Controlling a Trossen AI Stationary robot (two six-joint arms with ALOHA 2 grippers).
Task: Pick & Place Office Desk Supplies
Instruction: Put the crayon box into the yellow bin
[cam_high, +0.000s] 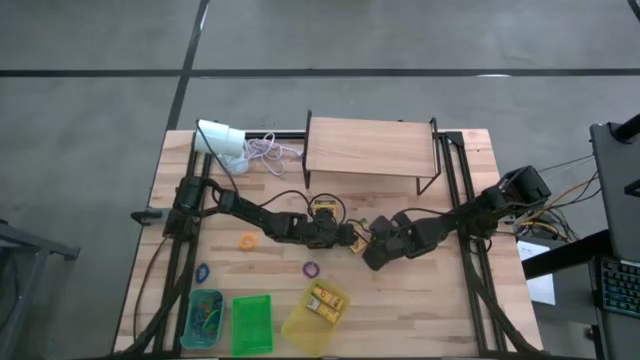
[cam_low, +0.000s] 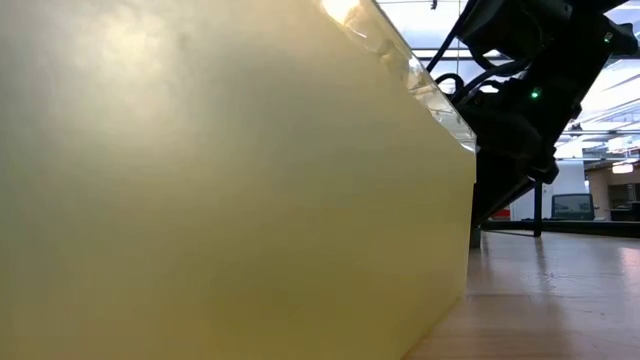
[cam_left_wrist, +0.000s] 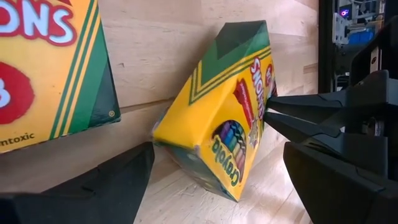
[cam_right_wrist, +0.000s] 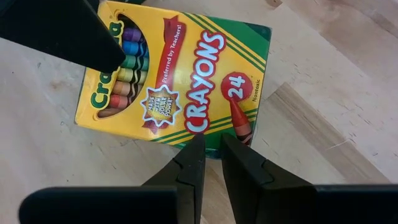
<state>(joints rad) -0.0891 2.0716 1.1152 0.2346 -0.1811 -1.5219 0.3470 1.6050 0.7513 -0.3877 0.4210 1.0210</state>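
- The left gripper (cam_high: 345, 240) reaches in over the table's (cam_high: 430, 300) middle with its fingers (cam_left_wrist: 106, 183) spread wide, and the tilted crayon box (cam_left_wrist: 221, 118) lies between them, propped on one long edge.
- That crayon box sits mid-table in front of the wooden shelf (cam_high: 370, 147), its long axis running roughly front to back, a long side toward the right gripper (cam_right_wrist: 210, 163).
- The right gripper meets the box's long side, fingers pinched nearly together at its edge (steadying it, I judge), so the left arm is placed to take it.
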